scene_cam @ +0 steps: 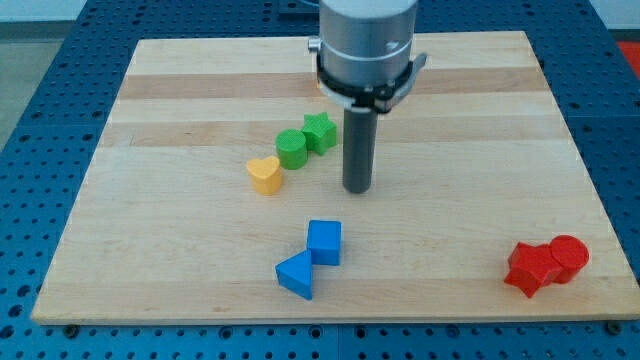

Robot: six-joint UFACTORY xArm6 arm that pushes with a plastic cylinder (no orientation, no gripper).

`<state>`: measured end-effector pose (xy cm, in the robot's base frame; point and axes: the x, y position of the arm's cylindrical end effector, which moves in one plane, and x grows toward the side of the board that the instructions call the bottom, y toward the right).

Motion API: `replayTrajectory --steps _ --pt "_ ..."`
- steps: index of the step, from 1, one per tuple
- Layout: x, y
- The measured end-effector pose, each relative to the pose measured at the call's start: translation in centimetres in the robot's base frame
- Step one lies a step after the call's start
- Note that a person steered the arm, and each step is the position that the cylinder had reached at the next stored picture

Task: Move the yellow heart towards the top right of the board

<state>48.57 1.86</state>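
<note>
The arm hangs straight down from the view's top, my tip (357, 188) on the board (180, 280), touching nothing as far as I can tell. The yellow heart (265, 174) sits well to its left, just beside the green cylinder (292, 149) and green star (319, 131).

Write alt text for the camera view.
My tip sits right of the yellow heart, green cylinder and green star, touching none. Blue cube and blue triangle lie below; two red blocks bottom right.
</note>
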Motion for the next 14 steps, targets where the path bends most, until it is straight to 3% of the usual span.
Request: replayTrajectory --steps 1,3,4,5,7,8,11,13,14 --pt "1.5 -1.4" --pt "-0.4 -6.9" --pt "2.5 -13.6" --pt "2.7 -17.3" --pt "-2.6 -17.7" --pt "-2.8 -16.3" --pt "-2.4 4.3" --pt "-3.8 6.7" --pt "-4.9 10.6"
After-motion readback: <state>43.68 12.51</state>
